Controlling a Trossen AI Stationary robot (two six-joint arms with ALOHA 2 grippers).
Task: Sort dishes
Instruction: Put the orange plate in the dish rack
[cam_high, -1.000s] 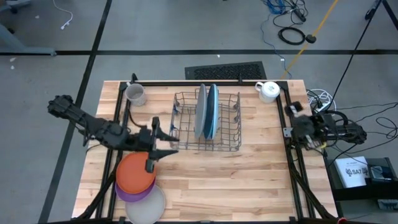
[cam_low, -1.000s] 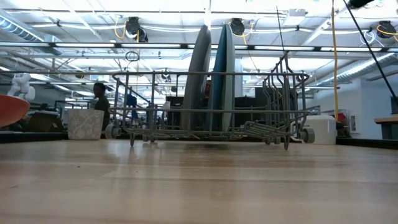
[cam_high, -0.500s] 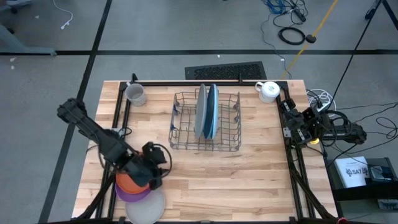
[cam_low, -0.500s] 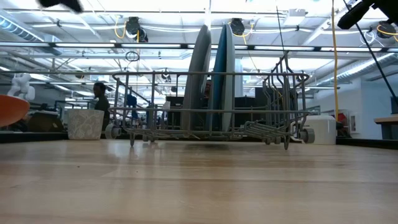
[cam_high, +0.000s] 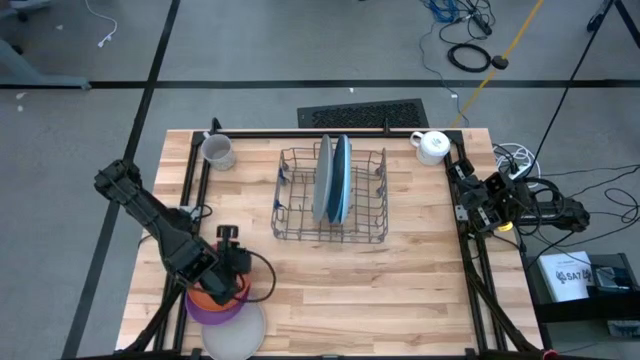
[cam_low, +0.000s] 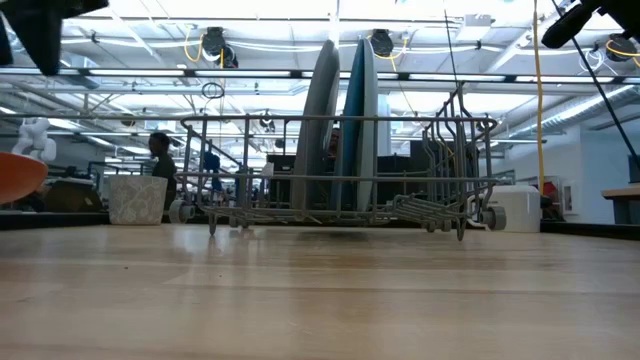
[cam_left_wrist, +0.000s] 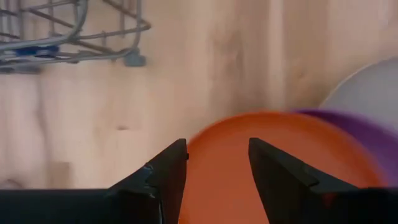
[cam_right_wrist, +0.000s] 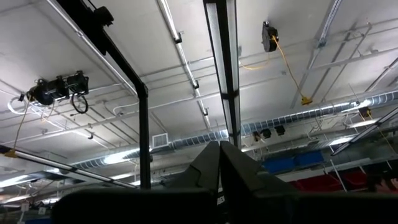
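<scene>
The left gripper (cam_left_wrist: 216, 163) hangs over the stack of plates at the table's (cam_high: 400, 290) front left corner, its two fingers spread apart with a clear gap between them and nothing held. Through that gap shows the orange plate (cam_left_wrist: 273, 162), which lies on top of the stack. Under it the purple plate (cam_high: 212, 310) sticks out toward the front, and beneath both sits the whitish-grey plate (cam_high: 240, 330), whose rim reaches the table's front edge.

The wire rack (cam_high: 331, 196) stands in the middle of the table toward the back. Three plates stand upright in it side by side: a whitish-grey one (cam_high: 322, 180), a dark blue one and a light blue one (cam_high: 343, 178). The slots to either side of the three are free.

Bare wood stretches between the stack and the rack, and the whole front right part of the table is open. A grey mug (cam_high: 217, 151) stands near the back left corner and a white mug (cam_high: 432, 146) near the back right corner, both apart from the rack.

The right gripper (cam_right_wrist: 219, 163) rests above the rail along the table's right side, pointing up at the ceiling, its fingers pressed together.
</scene>
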